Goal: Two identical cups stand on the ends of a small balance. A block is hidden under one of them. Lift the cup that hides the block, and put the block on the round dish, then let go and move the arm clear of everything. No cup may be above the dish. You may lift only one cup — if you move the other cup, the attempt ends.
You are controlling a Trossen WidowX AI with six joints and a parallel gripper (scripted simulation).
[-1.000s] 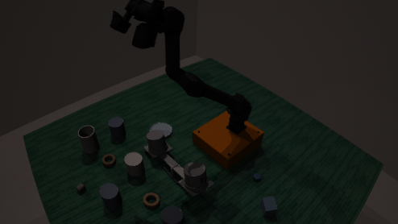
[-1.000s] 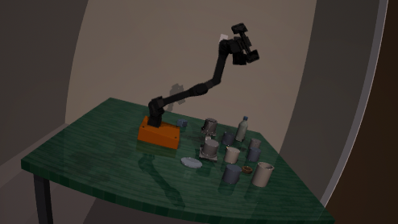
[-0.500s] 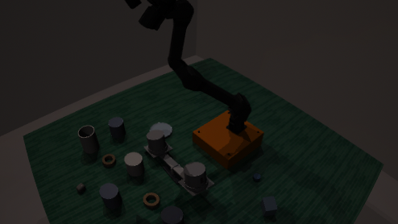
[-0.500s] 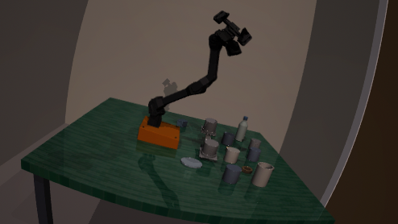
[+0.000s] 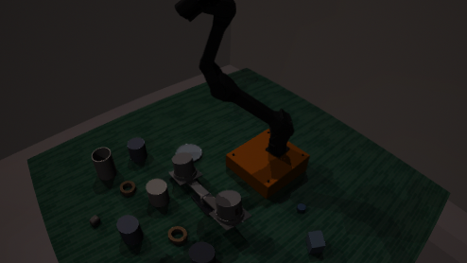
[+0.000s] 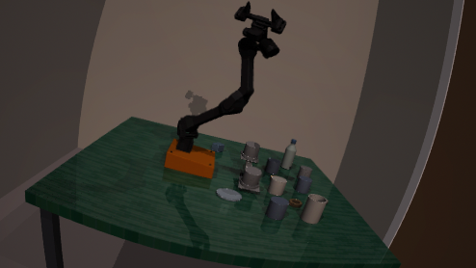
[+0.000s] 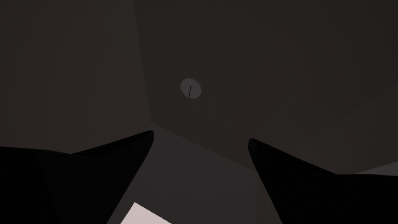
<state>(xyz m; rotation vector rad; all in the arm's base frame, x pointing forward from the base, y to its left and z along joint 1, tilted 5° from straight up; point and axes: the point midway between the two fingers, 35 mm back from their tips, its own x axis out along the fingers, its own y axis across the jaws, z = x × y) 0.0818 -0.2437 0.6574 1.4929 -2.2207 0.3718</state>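
The small balance (image 5: 200, 191) (image 6: 250, 189) stands on the table. One grey cup (image 5: 183, 166) (image 6: 251, 177) stands upright on its end nearer the dish. The other grey cup (image 5: 229, 206) (image 6: 251, 150) stands upright on the far end. I cannot tell from these dim views which end is lower. No block shows at either cup; what is under them is hidden. The round dish (image 5: 194, 152) (image 6: 228, 195) is pale and bare, with no cup above it. My gripper (image 6: 261, 8) (image 7: 201, 139) is open and empty, high above the table and away from both cups.
Beside the balance stand a cream cylinder (image 5: 157, 194) (image 6: 277, 186), several blue-grey cylinders, a tall hollow cup (image 5: 105, 166) (image 6: 313, 209) and a bottle (image 6: 289, 156). Two brown rings lie among them. A pale blue block (image 5: 316, 241) (image 6: 218, 147) and a small blue disc (image 5: 302, 208) lie near the orange base (image 5: 268, 166) (image 6: 190, 165).
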